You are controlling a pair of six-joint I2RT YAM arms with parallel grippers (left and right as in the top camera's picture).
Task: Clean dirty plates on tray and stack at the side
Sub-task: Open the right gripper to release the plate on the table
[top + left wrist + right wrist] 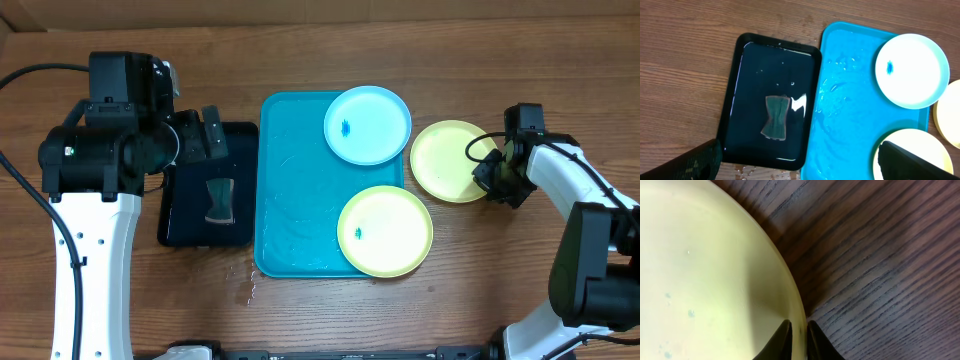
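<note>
right gripper (799,339) pinches yellow plate (705,270) (off tray (290,200)), sponge (775,118) in black tray (740,85)

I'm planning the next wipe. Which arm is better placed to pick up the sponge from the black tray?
Left. The left gripper, open, hangs over the sponge in the black tray; the right gripper is shut on the rim of a yellow plate, beyond the blue tray.

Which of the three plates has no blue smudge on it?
The yellow-green plate off the tray, rim pinched by the right hand. The light blue plate and second yellow-green plate, on the tray, each show one.
</note>
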